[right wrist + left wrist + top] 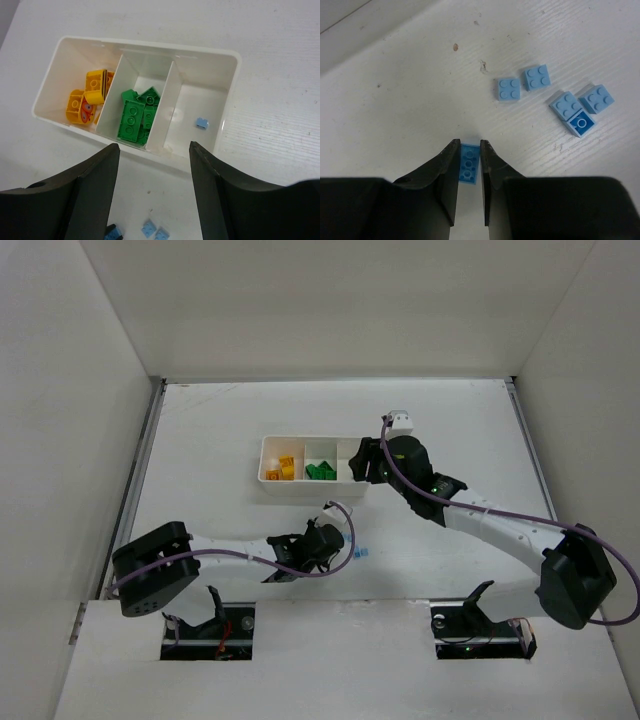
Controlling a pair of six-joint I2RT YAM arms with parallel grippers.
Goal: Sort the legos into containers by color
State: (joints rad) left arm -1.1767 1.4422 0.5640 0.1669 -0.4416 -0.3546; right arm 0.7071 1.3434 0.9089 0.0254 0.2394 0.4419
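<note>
Sorting stage. A white rectangular plastic three-compartment tray (230, 55) serves as reference. Yellow-orange plastic bricks (87, 97) are contained in its left compartment, bright green bricks (136, 117) in the middle one, and one tiny light blue brick (202, 122) in the right one. On the base side of the tray, a small light blue brick (468, 167) is pinched by the left gripper (469, 144). Five loose light blue bricks (509, 90) are scattered just beside it. The right gripper (154, 145) is held spread and empty at the tray's right end.

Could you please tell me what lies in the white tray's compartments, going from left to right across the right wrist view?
yellow-orange plastic bricks → bright green plastic bricks → small light blue plastic brick, alone in its compartment.
</note>
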